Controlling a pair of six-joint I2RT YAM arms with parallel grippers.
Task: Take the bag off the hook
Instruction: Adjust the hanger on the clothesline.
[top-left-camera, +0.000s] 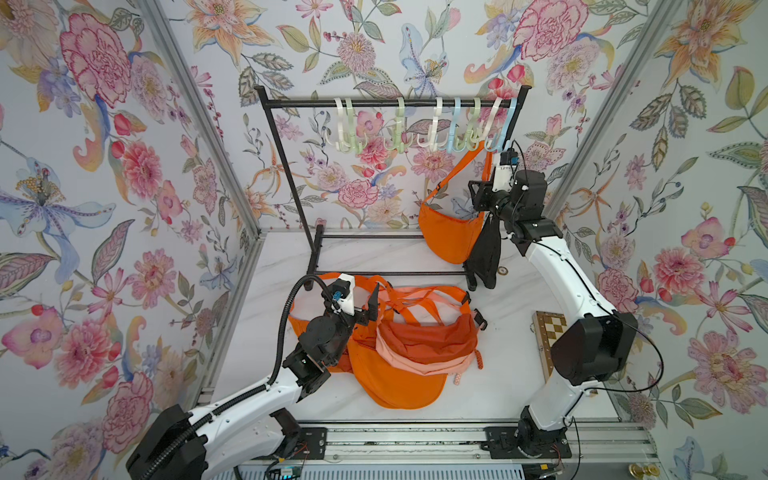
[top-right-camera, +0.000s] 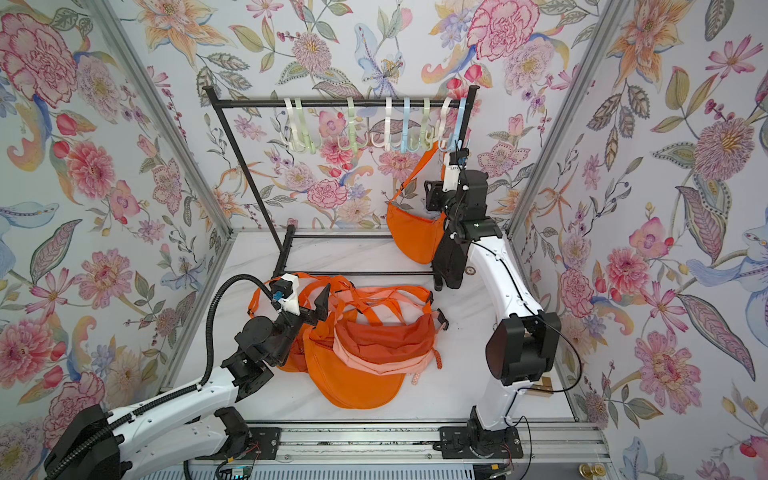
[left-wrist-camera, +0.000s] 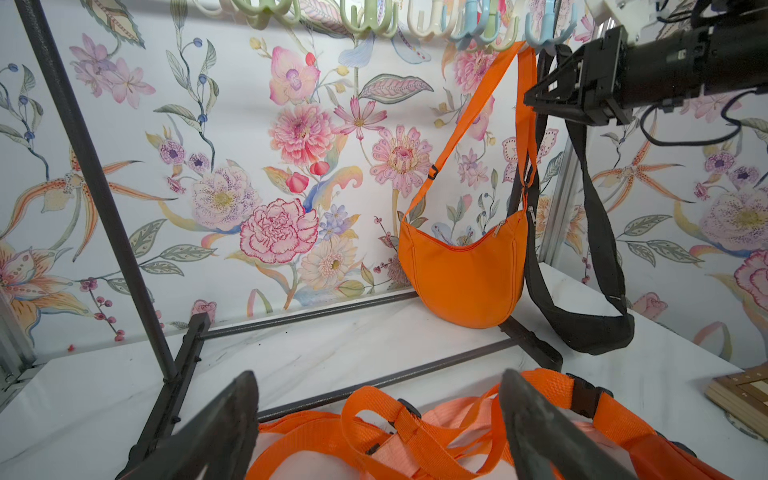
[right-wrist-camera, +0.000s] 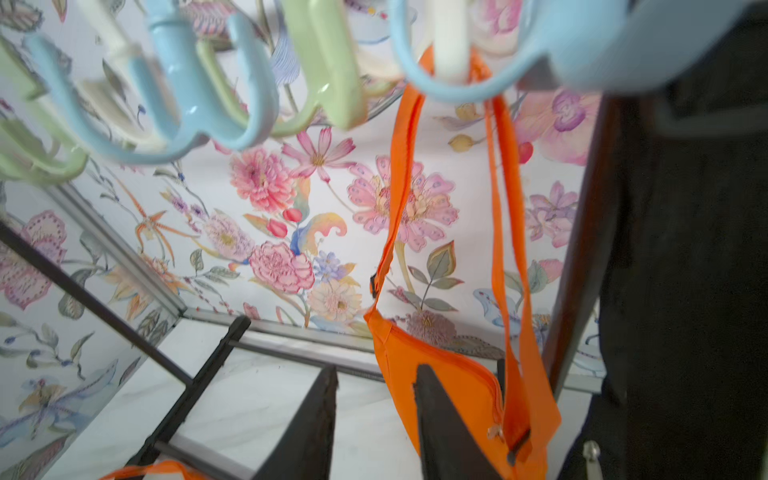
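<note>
An orange crescent bag (top-left-camera: 449, 237) (left-wrist-camera: 465, 278) hangs by its strap from a white hook (top-left-camera: 498, 137) (right-wrist-camera: 457, 89) at the right end of the rack. My right gripper (top-left-camera: 476, 195) (right-wrist-camera: 376, 370) is level with the strap, just beside it. Its jaws are a narrow gap apart with table and the edge of the orange bag showing between them. A black bag (top-left-camera: 484, 253) (left-wrist-camera: 590, 328) hangs right next to the orange one, against my right wrist. My left gripper (top-left-camera: 365, 307) (left-wrist-camera: 378, 374) stands wide open and empty over loose orange straps on the table.
A pile of orange and peach bags (top-left-camera: 411, 353) lies mid-table. The black rack (top-left-camera: 286, 166) carries several white, green and blue hooks (top-left-camera: 432, 133); its base bars (top-left-camera: 386, 274) cross the table. A chessboard (top-left-camera: 548, 332) sits by the right arm. Floral walls close in on three sides.
</note>
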